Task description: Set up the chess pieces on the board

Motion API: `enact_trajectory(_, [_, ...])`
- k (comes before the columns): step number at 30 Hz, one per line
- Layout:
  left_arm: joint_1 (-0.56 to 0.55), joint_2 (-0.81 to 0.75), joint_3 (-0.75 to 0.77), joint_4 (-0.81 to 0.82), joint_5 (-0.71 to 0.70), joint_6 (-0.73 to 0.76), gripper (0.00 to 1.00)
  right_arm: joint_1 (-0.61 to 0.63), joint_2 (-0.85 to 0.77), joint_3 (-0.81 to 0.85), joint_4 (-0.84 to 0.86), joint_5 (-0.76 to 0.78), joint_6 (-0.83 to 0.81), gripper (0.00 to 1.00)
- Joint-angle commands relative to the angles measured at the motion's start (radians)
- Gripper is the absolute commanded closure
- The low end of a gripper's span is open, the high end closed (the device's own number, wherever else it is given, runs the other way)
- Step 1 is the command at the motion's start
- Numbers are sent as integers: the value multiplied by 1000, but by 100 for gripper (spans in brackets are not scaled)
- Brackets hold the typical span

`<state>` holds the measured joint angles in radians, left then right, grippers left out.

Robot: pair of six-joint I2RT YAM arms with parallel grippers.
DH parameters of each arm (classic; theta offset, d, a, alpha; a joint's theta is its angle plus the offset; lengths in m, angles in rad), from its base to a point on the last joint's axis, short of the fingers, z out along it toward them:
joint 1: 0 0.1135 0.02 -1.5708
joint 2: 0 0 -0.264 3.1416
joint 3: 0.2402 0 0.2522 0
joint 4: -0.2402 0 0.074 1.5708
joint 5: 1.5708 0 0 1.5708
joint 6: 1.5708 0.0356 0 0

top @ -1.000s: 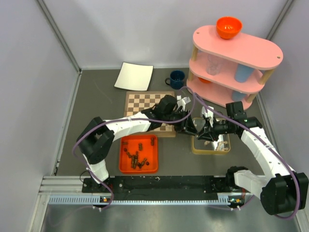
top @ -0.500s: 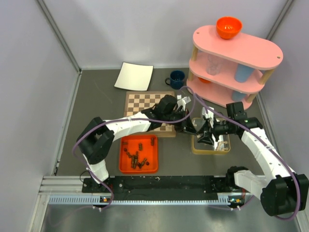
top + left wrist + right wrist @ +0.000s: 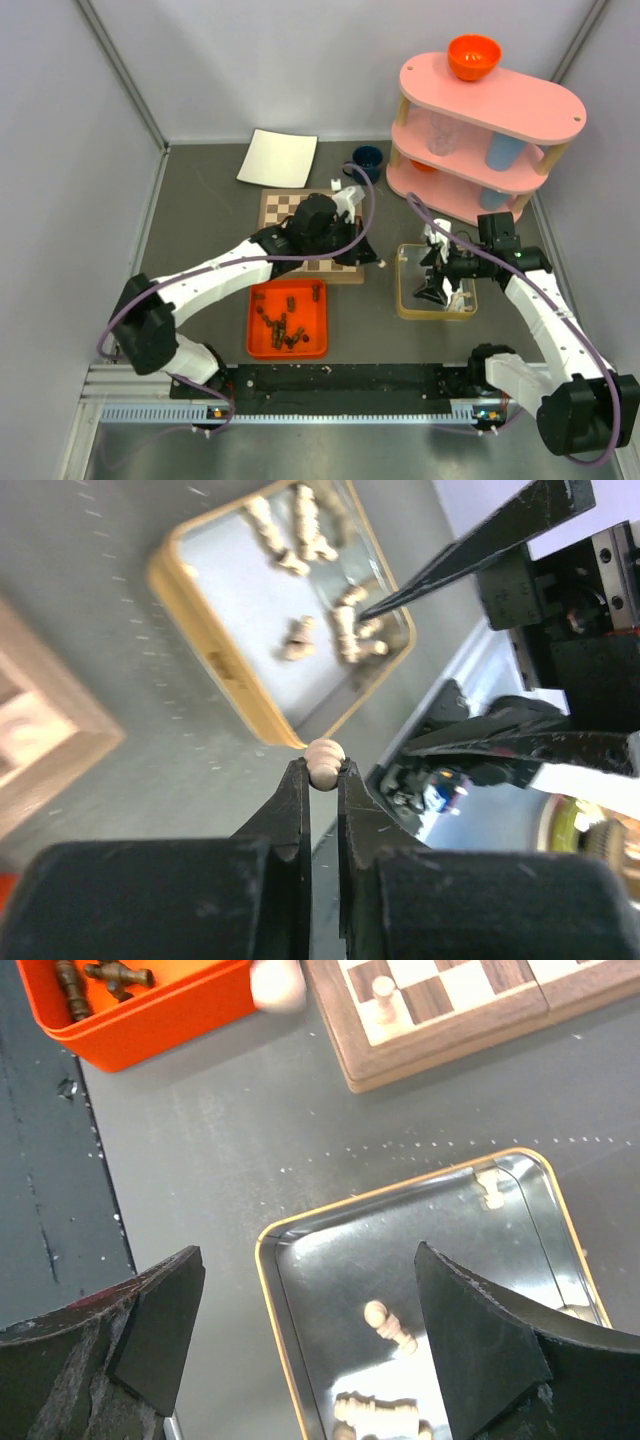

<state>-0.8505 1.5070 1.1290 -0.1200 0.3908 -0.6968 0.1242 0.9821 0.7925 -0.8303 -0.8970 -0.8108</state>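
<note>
Toward the middle of the worktop, the board, partly under the left arm. Just off its near right corner, above the bare grey top, the left gripper, jaws pressed together on a single pale piece, with the round head out above the tips. On the board close to that same corner, one pale pawn, upright.

Toward the right edge, a gold-rimmed tin with more pale pieces lying loose inside. Over the tin, the right gripper, fingers spread wide.

Near the front edge, left of the tin, an orange tray with dark pieces in a loose heap.

At the far right corner, a pink shelf of three levels, an orange bowl on top. Toward the far edge, a white sheet and a dark blue mug, close together.
</note>
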Motion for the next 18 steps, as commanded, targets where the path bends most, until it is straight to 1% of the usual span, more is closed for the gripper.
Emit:
enact_trajectory(1, [13,-122,-40,-163,-274,143,100,-32,-17,28,49,47,30,15])
enact_trajectory(3, [14,-152,-57,-205,-343,167,100,-34,-17,21,71,82,58,14])
enact_trajectory(4, [14,-160,-60,-220,-421,172,100,-35,-16,19,86,95,65,14])
enact_trajectory(5, [16,-171,-66,-248,-449,178,100,-35,-13,19,94,116,76,14])
enact_trajectory(10, [14,-186,-81,-283,-650,206,100,-34,-5,11,128,167,102,14])
enact_trajectory(14, [16,-159,-80,-265,-704,241,100,-34,1,7,141,191,111,13])
enact_trajectory(18, [16,-110,-61,-253,-721,256,100,-34,1,5,145,202,113,13])
